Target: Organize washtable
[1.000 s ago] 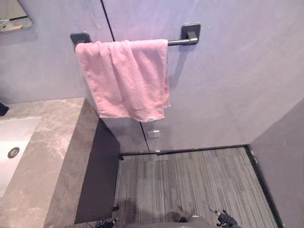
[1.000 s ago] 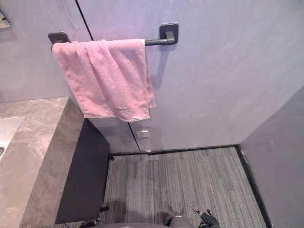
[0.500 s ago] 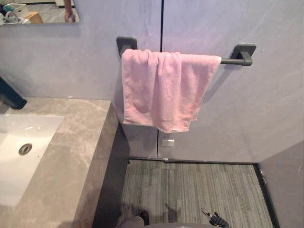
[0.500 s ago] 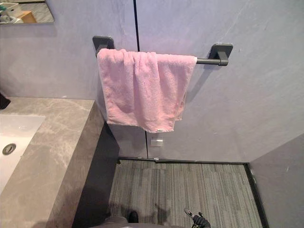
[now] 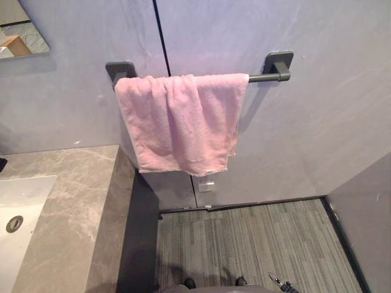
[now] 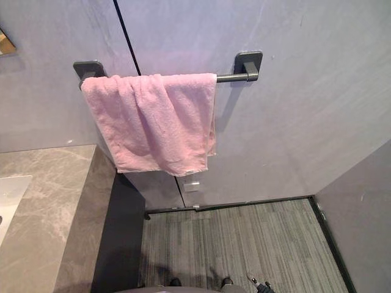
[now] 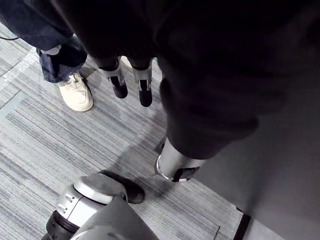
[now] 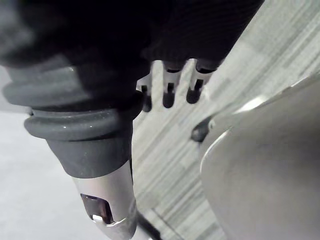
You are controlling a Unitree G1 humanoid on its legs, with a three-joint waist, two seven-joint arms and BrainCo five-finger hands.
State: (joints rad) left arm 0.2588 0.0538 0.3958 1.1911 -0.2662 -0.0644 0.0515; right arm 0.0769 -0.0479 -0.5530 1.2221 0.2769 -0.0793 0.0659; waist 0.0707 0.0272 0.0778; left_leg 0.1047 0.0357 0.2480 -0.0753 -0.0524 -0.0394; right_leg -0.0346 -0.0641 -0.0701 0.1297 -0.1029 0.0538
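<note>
Pink towel [image 5: 177,122] hung draped over the dark wall rail [image 5: 269,77], bunched toward its left end, just past the washtable's [image 5: 73,207] corner. White sink [image 5: 15,226] sat sunk in the marble top. Left hand [image 7: 144,85] hung low over the striped floor [image 5: 256,244], fingers straight, holding nothing. Right hand [image 8: 169,90] likewise: fingers relaxed and empty. A person's white shoe [image 7: 75,92] stood near the left hand.
</note>
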